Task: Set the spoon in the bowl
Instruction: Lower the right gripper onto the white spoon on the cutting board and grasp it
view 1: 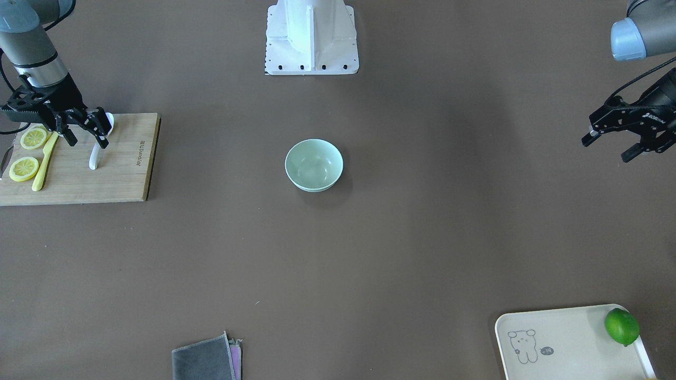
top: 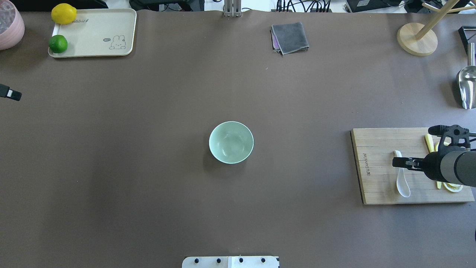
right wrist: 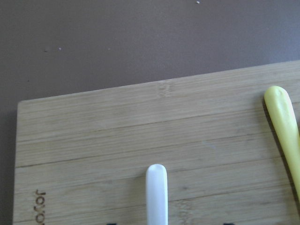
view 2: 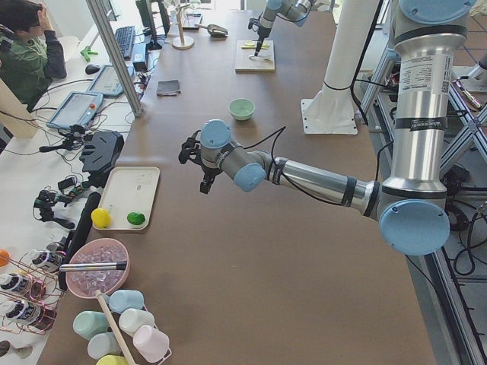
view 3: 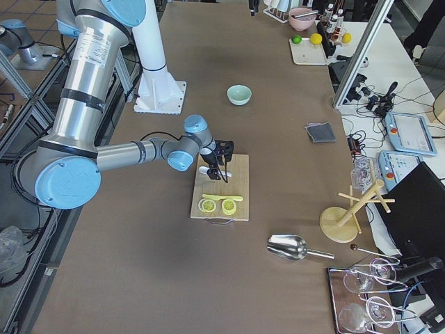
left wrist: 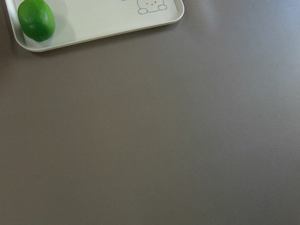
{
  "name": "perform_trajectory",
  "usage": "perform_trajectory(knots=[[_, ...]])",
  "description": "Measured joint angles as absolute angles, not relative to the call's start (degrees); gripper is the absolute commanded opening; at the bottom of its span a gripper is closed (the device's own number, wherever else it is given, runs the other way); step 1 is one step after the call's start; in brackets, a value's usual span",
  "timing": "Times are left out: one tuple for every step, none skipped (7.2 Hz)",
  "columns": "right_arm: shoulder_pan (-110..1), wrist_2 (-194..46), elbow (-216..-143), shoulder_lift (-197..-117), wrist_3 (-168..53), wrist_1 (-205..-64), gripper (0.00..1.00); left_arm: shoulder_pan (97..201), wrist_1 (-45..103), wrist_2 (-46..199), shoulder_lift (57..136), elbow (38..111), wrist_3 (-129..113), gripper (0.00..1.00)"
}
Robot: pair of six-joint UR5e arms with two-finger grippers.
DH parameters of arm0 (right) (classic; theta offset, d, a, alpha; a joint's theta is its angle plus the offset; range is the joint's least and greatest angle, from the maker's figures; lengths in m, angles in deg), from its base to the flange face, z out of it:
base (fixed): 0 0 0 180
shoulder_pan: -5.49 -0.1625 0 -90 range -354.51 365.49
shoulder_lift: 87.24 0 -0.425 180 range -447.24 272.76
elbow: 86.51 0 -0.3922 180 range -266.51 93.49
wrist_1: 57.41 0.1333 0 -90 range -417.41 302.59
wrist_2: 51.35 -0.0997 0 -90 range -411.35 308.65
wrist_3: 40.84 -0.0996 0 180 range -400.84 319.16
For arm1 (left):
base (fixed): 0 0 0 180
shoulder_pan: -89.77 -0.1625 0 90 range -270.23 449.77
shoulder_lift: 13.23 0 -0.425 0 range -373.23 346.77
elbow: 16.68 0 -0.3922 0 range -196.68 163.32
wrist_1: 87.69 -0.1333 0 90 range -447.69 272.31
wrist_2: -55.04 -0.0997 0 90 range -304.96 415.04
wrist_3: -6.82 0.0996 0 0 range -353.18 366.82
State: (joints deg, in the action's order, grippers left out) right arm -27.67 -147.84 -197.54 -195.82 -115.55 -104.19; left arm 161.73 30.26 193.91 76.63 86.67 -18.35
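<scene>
overhead/front: steep, opposed | sides: along table [view 2: 251, 251], oblique | wrists: close-up | all exteriors share bowl [top: 231, 142]

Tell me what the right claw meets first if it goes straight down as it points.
Likely the spoon on the cutting board: its handle lies centred under the open right claw, though depth is unclear.

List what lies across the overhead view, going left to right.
Cream tray → mint-green bowl → grey cloth → white spoon → metal scoop.
</scene>
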Motion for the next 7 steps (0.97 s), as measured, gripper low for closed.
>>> perform_trajectory(knots=[[-26.51,-146.97,-197.57,-195.97,-116.20,-104.17,0.43,161.75,30.33,193.89,76.60,86.65,-18.33,0.97],[-25.66,-146.31,-197.59,-196.02,-116.47,-104.17,0.43,161.75,30.39,193.83,76.60,86.62,-18.32,0.97],[-25.15,-145.88,-197.60,-196.04,-116.55,-104.17,0.43,161.75,30.42,193.77,76.59,86.61,-18.32,0.97],[-24.81,-145.48,-197.59,-196.05,-116.58,-104.18,0.41,161.71,30.42,193.72,76.60,86.60,-18.32,0.97],[-24.55,-145.18,-197.56,-196.05,-116.59,-104.22,0.18,161.68,30.40,193.68,76.64,86.59,-18.32,0.97],[-24.45,-145.04,-197.54,-196.05,-116.60,-104.24,0.00,161.68,30.42,193.64,76.67,86.59,-18.33,0.97],[-24.43,-144.98,-197.56,-196.05,-116.60,-104.25,0.00,161.67,30.43,193.59,76.67,86.59,-18.37,0.97]])
